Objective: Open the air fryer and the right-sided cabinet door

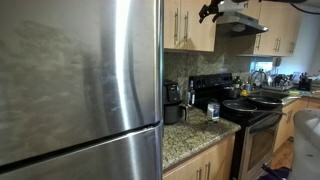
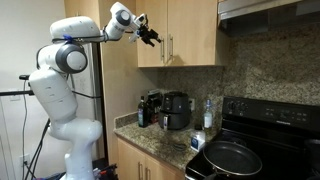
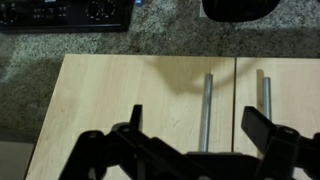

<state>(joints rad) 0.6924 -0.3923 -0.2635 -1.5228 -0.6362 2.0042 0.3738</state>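
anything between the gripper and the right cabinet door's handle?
Nothing visible. The open black gripper faces the light-brown wooden right-sided cabinet door; its slim silver bar handle shows unobstructed between the fingers.

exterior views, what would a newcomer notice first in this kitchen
In an exterior view the big stainless steel fridge fills the left half of the picture. In an exterior view the white robot arm stretches up to the upper wooden cabinets, its open gripper near two silver bar handles. Below, the black air fryer sits on the granite counter, left of the stove.
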